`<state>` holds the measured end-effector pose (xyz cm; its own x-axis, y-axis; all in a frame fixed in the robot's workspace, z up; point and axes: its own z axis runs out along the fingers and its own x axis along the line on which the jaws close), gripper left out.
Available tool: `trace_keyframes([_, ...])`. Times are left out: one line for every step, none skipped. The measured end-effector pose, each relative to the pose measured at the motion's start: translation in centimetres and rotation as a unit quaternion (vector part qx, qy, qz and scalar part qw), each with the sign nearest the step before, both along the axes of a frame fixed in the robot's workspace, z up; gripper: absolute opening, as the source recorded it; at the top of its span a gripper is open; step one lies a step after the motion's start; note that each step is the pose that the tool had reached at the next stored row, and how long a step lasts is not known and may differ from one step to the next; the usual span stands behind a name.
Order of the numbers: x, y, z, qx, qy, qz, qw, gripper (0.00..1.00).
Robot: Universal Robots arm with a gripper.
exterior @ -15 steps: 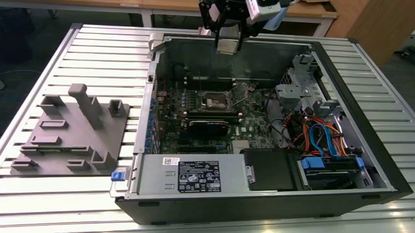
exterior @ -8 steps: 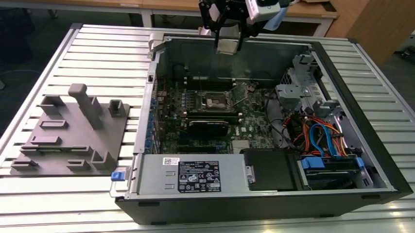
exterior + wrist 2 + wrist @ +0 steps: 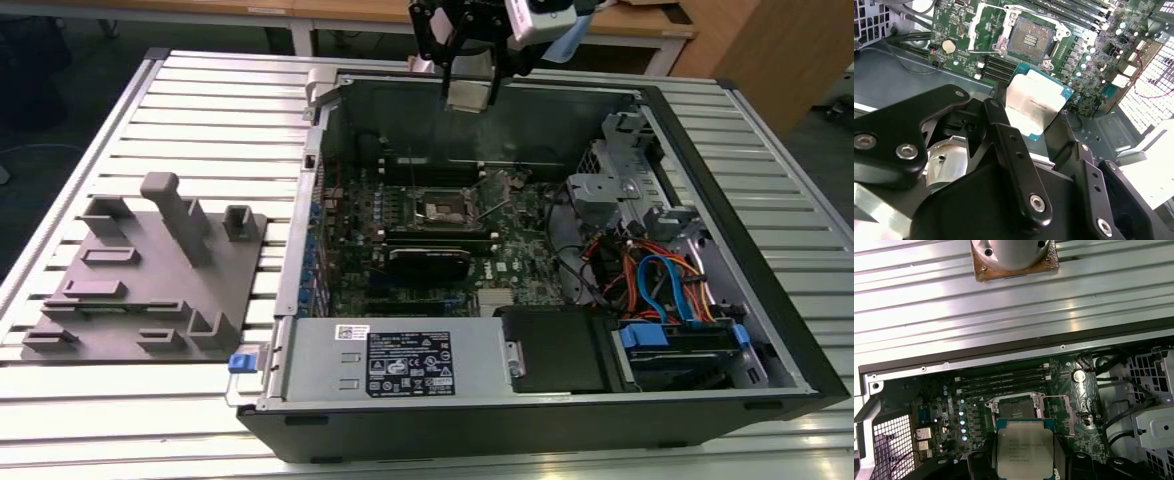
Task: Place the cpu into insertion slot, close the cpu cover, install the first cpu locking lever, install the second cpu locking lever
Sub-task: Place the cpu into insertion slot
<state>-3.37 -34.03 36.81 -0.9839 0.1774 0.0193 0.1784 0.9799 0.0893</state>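
Gripper (image 3: 471, 98) jaws are clamped on the cpu (image 3: 470, 92), one finger on either edge of the chip, with its silvery-grey top facing both wrist cameras. In the exterior view it hangs high over the far wall of the computer case (image 3: 747, 400), well above the motherboard (image 3: 514, 265) and not yet down among the parts.

The insertion slot (image 3: 1029, 42) lies on the motherboard toward the far side of the case, just near of the long memory slots (image 3: 1004, 382). Its dark centre is bare, so nothing is seated in it. The cpu cover (image 3: 985, 27) looks swung back from the slot: in the second wrist view its silver frame stands beside the socket and not over it, leaving the way in clear.

By my reading the work is in its first step. The chip is picked up and carried to the case, roughly in line with the slot as the first wrist view shows it, but well apart from it. Seating the chip, bringing the cover down and the two locking steps all look left to do
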Motion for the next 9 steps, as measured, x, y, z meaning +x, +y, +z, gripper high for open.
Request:
trace_keyframes([0.0,0.0,0.0,0.0,0.0,-0.003,1.0,0.54])
trace_keyframes([-0.01,0.0,0.0,0.0,0.0,-0.01,0.9999,0.54])
trace_keyframes([-0.01,0.0,-0.01,0.0,0.0,-0.02,0.9998,0.54])
trace_keyframes([0.0,0.0,-0.02,0.0,0.0,-0.029,0.9996,0.54])
trace_keyframes([0.0,0.0,-0.02,-0.0001,0.0,-0.037,0.9993,0.54])
trace_keyframes([0.0,0.0,-0.03,-0.0001,0.0,-0.044,0.999,0.54])
trace_keyframes([0.0,0.0,-0.03,-0.0001,0.0001,-0.046,0.9989,0.54])
trace_keyframes([0.0,0.0,-0.03,-0.0001,0.0,-0.046,0.9989,0.54])
trace_keyframes([0.0,0.0,-0.03,-0.0001,0.0,-0.046,0.9989,0.54])
